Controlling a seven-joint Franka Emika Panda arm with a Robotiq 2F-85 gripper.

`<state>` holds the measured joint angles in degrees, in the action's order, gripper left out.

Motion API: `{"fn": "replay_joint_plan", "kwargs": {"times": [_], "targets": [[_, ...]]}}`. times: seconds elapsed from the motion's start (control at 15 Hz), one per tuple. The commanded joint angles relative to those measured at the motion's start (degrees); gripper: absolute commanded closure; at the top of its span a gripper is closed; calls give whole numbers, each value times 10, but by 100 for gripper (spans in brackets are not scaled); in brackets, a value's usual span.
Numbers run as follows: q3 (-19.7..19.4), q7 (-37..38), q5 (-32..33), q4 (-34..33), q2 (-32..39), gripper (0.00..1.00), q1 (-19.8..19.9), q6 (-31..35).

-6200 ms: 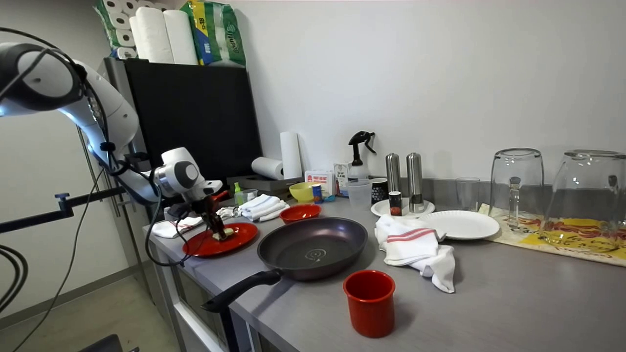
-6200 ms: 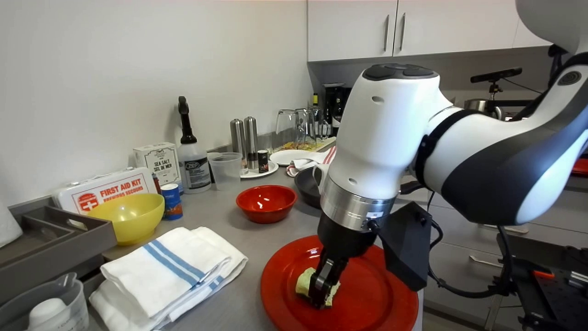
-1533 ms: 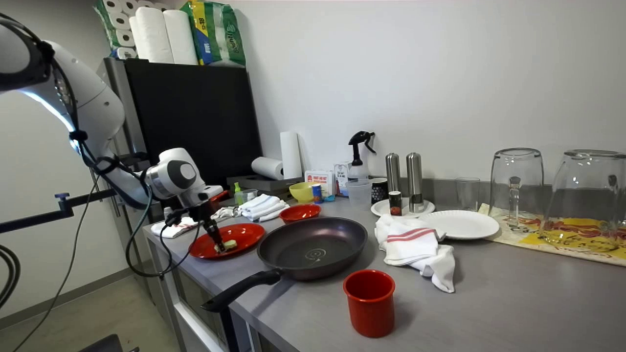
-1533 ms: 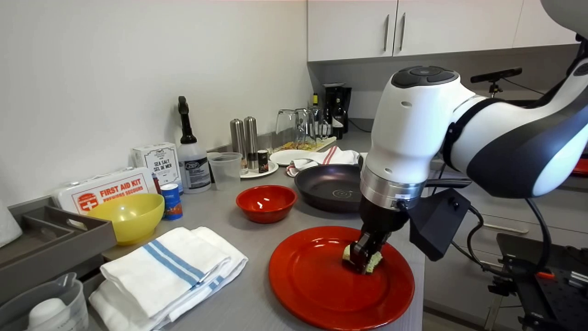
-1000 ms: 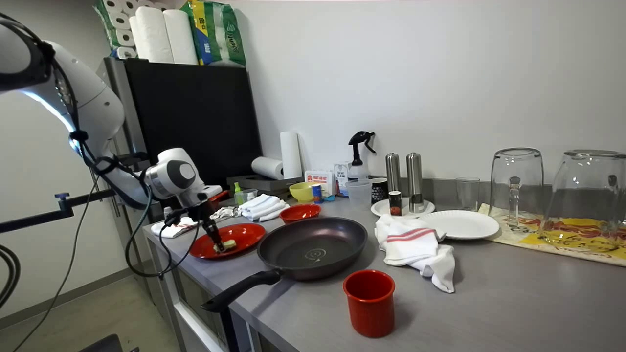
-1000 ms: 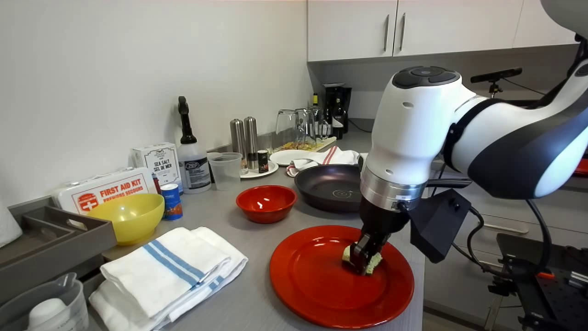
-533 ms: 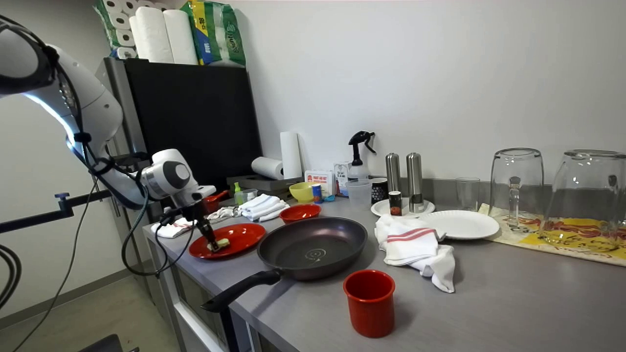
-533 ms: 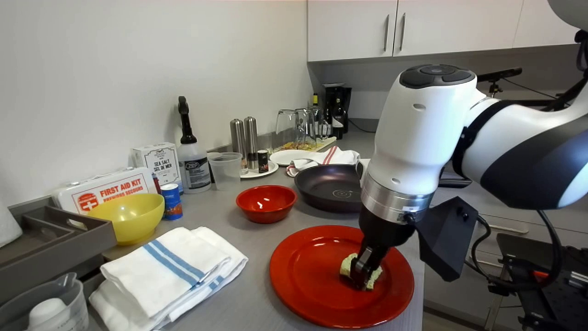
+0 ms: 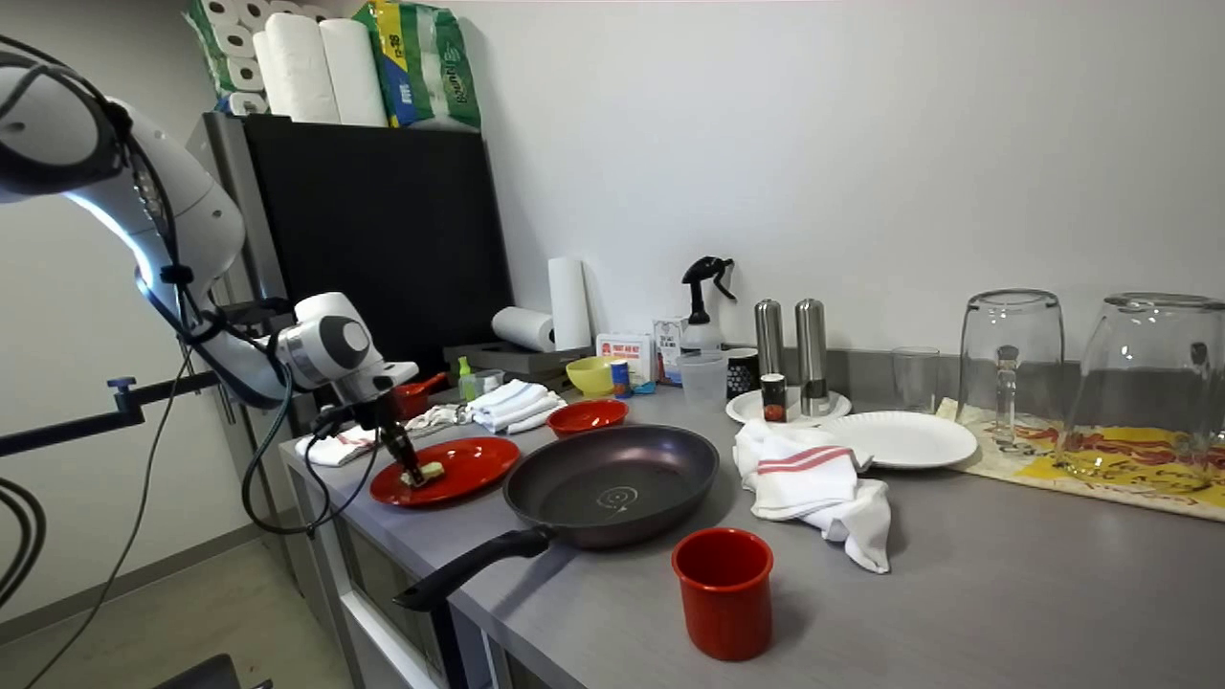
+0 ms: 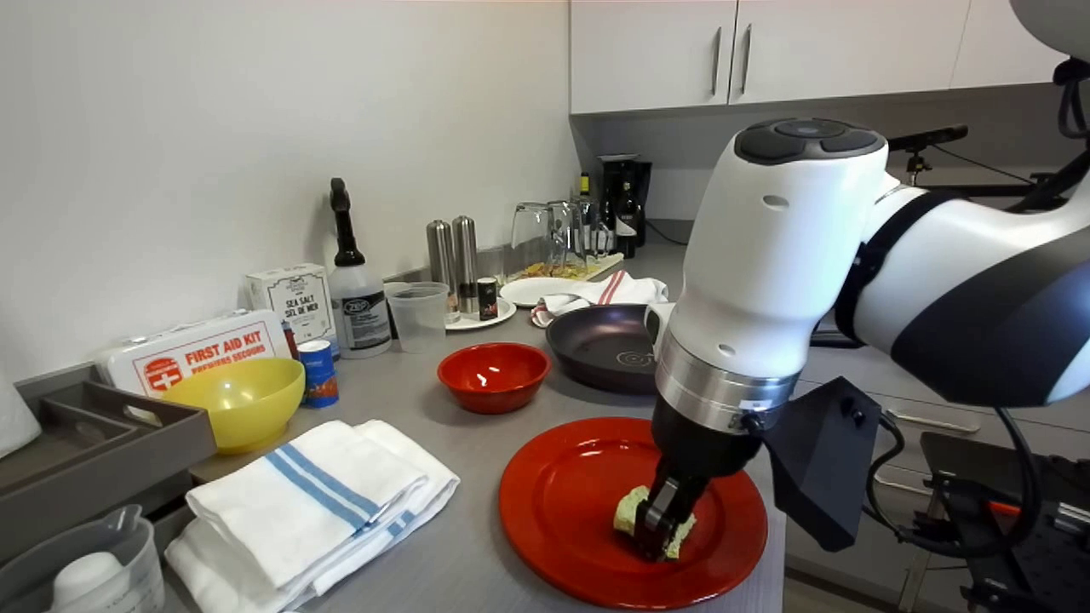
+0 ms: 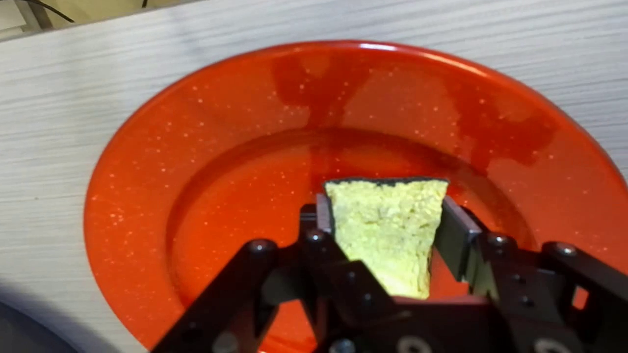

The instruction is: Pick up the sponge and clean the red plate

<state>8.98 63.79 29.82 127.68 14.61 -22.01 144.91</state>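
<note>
Sponge [image 11: 385,240] clamped in my gripper [image 11: 390,223], down on plate [image 10: 558,519]. Pan [image 9: 612,483] just right of plate in an exterior view.

Pan [image 9: 622,474] on the bench [image 9: 1005,593], handle past the edge; red cup [image 9: 724,603] near it. Red bowl [image 10: 494,383] between pan and folded towels [image 10: 328,485]. Yellow bowl [image 10: 234,409] just beside first aid kit [image 10: 204,345]. Two mills [image 9: 810,340] stand on a white plate [image 9: 793,410] by the wall [image 9: 813,144]. I see paper towels [image 9: 301,72] up on the fridge [image 9: 368,239].
</note>
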Motion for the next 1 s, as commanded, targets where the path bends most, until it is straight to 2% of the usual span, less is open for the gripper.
{"fn": "replay_joint_plan", "kwargs": {"times": [0.0,0.93], "targets": [[-2,-10,0,-40,39,73,-12,1],[-27,-37,-5,-106,76,73,-23,-10]]}}
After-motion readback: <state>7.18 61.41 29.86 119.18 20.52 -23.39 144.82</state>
